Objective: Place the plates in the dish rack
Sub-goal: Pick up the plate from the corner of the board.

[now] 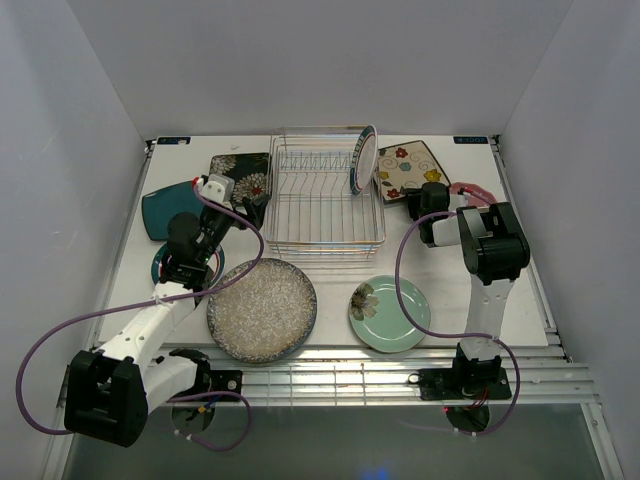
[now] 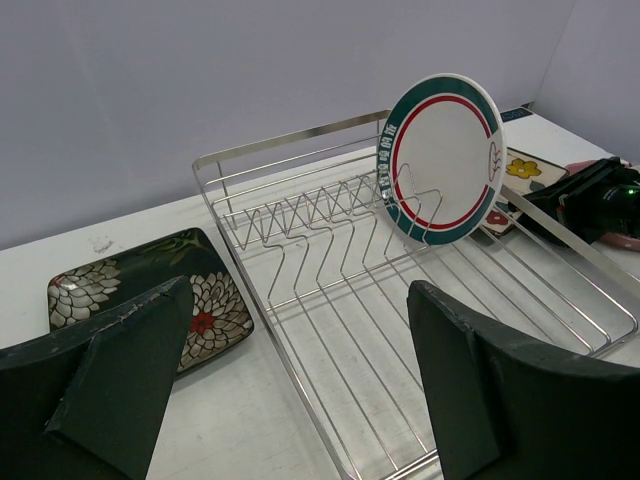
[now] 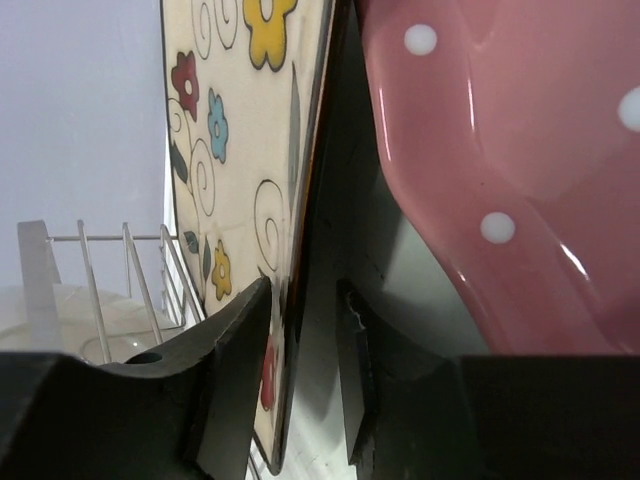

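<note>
- While the left end effector (image 2: 300,300) hangs released and empty over the left of the counter (image 1: 335,275), the right end effector (image 3: 300,290) straddles the near edge of the cream floral square ceramic plate (image 1: 405,165).
- That edge runs lengthwise between its fingers (image 3: 230,350); I cannot tell whether they pinch it or only flank it.
- This plate lies far right, between the rectangular silver wire dish rack (image 1: 325,205) and the pink dotted plate (image 3: 480,150).
- From the right end effector the rack lies leftward, so that arm is judged the nearer one.
</note>
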You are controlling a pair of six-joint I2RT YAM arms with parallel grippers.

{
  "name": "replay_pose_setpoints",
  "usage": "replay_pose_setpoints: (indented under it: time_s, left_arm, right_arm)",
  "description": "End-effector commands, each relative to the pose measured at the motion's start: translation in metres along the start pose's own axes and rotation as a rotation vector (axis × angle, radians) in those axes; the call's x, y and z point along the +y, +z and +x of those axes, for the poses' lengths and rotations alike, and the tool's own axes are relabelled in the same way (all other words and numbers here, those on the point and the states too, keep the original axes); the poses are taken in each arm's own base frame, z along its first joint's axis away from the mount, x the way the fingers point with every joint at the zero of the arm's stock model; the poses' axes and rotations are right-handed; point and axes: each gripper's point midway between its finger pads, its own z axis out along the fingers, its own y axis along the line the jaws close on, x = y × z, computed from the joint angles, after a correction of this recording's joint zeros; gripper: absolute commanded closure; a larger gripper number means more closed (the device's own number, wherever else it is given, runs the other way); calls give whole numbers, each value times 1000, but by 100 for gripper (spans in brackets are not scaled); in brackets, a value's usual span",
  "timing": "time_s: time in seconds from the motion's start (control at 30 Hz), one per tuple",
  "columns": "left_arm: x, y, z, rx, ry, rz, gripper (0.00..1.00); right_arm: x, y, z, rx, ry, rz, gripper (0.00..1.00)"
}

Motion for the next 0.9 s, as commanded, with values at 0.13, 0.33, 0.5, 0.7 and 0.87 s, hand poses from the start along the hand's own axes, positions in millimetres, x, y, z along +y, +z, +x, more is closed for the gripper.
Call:
replay_pose_setpoints:
  time_s: [0.13, 0.33, 0.5, 0.7, 0.87]
  left_arm:
    - [-2, -1, -12, -36, 12, 8, 2]
    - [-2, -2, -13, -41, 13, 10, 2]
    - [-2, -2, -15, -44, 13, 7, 2]
    - [-2, -2, -13, -41, 13, 5, 2]
    - [-2, -2, -14, -42, 13, 5, 2]
  right_arm:
    - [9, 5, -3, -26, 23, -2, 73]
    - [11, 2, -5, -33, 32, -13, 92]
    - [11, -2, -10, -54, 34, -16, 92]
    - [12, -7, -18, -88, 38, -22, 92]
    - [10, -13, -25, -122, 39, -21, 92]
